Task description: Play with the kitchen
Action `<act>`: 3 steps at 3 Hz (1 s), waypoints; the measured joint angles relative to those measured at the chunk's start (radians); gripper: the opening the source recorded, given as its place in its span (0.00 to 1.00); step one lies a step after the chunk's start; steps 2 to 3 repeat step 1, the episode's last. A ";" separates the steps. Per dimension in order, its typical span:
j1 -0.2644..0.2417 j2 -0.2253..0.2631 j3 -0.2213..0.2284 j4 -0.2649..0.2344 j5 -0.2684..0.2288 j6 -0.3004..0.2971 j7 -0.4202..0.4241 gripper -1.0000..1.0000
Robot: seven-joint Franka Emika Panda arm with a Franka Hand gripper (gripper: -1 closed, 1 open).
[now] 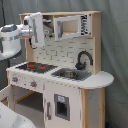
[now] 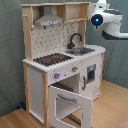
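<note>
Toy kitchen (image 1: pixel 65 75) standing on the floor, arm raised beside its upper shelf

First exterior view: gripper (image 1: pixel 47 30) up near the hood, claw state impossible to tell. Second exterior view: oven door (image 2: pixel 70 102) hanging open, arm (image 2: pixel 107 22) at upper right

Grey curtain backdrop (image 1: pixel 112 45) behind everything in both exterior views, hanging in soft vertical folds, filling 12 through 3 o'clock in the first exterior view. Same drape (image 2: pixel 10 55) filling 9 o'clock side in the second exterior view, reaching down to floor level. Wooden floor (image 2: pixel 110 107) at 4 to 6 o'clock in the second exterior view, light tan, bare. Strip of same floor (image 2: pixel 15 119) at 7 o'clock. Pale blurred shape (image 1: pixel 12 117) at 7 o'clock in the first exterior view, close to camera, cannot identify.
</note>
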 joint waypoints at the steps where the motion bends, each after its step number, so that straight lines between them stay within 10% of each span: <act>1: 0.050 -0.023 0.014 -0.003 -0.016 0.083 -0.005 1.00; 3: 0.050 -0.023 0.014 -0.003 -0.016 0.083 -0.005 1.00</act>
